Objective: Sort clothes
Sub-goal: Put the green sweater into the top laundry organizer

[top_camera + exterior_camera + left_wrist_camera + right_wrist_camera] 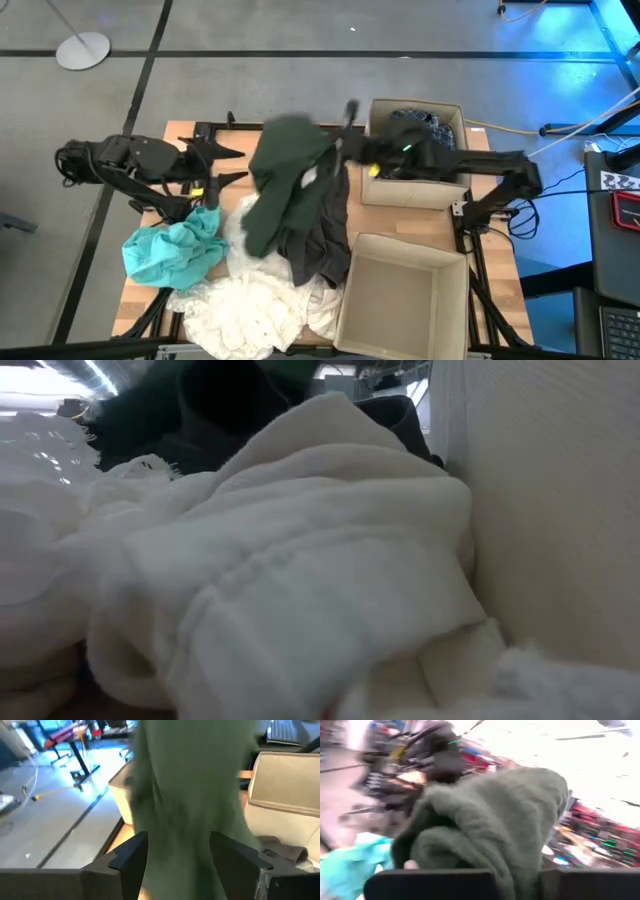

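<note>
The dark green garment (285, 175) hangs lifted over the middle of the table, its upper end at the right gripper (345, 150), which has closed on it; its lower folds drape onto the dark grey garment (320, 245) beneath. It looks thick and soft, bunched into heavy rolls in the right wrist view (490, 825). Just beside it, the left gripper (232, 165) waits with fingers spread apart, touching nothing. White clothes (255, 305) fill the near edge, the teal garment (175, 250) lies at the left edge, and two cardboard boxes, one far (455, 120) and one near (400, 300), take the right side, leaving little bare table (180, 130).
</note>
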